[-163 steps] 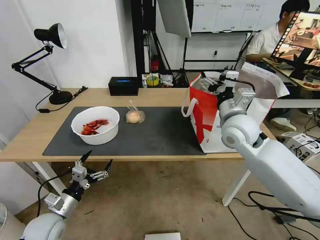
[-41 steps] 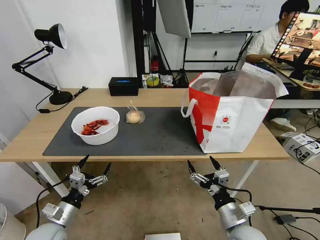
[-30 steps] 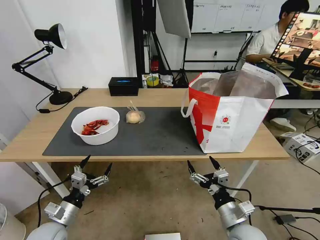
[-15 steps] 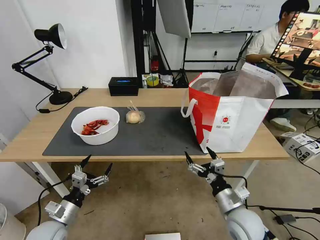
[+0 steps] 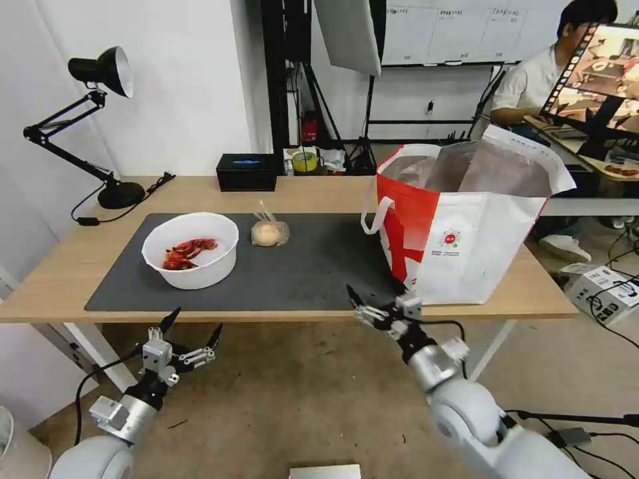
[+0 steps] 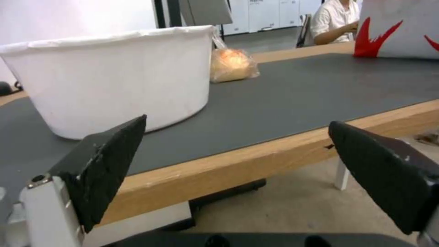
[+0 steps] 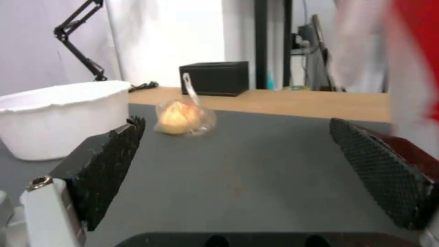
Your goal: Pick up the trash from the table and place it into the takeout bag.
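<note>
Your right end effector [image 5: 377, 301] sits at the worktop's [image 5: 66, 266] front edge with fingers spread wide and holding nothing, just beside the takeout bag [image 5: 466, 226]. Your left end effector [image 5: 192, 326] is just in front of the edge, equally open and empty. On the dark mat [image 5: 319, 266] you have the white bowl [image 5: 191, 249] with what look like red shells, and the bagged bun [image 5: 269, 233] near it. A black box [image 5: 246, 171] and desk lamp [image 5: 93, 126] stand at the back.
</note>
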Controlling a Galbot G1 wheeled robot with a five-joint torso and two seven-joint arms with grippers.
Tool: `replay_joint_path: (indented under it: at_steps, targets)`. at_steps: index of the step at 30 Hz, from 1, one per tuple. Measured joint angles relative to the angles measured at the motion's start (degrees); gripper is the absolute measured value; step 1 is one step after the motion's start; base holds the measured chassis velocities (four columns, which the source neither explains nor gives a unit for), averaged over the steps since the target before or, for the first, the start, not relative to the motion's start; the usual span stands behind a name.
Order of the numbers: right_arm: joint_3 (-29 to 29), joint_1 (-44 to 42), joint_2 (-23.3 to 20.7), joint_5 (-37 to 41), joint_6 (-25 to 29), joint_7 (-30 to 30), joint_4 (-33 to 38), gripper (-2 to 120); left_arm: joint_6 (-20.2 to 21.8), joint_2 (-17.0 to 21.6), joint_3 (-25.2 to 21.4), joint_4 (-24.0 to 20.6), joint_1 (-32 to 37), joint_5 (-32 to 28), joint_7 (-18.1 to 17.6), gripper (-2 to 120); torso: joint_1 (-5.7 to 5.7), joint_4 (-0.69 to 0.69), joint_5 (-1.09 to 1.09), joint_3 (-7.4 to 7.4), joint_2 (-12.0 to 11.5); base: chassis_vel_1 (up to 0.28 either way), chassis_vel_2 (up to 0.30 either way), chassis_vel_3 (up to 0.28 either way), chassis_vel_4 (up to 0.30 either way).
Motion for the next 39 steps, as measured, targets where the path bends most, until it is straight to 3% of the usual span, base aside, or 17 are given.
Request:
replay_joint_path:
  at_steps: [7,12,19,31,39]
  targets:
    - [-9.7,13.6,3.2,3.7,-1.4,1.5,-8.1,100,0.0,0.1,-0.4,0.2,-0.1,-0.3,-0.1,100,0.00,0.00,0.00,0.00,0.0,0.000,0.000,0.000,0.000]
    - [-13.5,20.7,5.7,5.5,-2.8,2.3,-12.6,100,0.0,0.2,-0.6,0.3,-0.1,-0.4,-0.1,100,0.00,0.00,0.00,0.00,0.0,0.000,0.000,0.000,0.000]
    - [-19.9,32.2,12.9,6.9,-7.0,4.0,-23.7,100,0.1,0.2,-0.8,0.5,-0.3,-0.6,-0.1,100,0.00,0.01,-0.01,0.00,0.0,0.000,0.000,0.000,0.000]
    - [-22.6,40.6,24.8,6.5,-13.1,2.7,-41.1,100,0.2,0.8,-2.2,0.5,0.0,-1.7,-0.1,100,0.01,0.00,-0.01,0.00,0.0,0.000,0.000,0.000,0.000]
    - [-23.0,43.9,30.5,5.1,-15.5,0.2,-49.8,100,0.2,0.7,-2.6,0.4,0.1,-1.8,0.0,100,0.00,0.00,-0.02,-0.01,0.0,0.000,0.000,0.000,0.000]
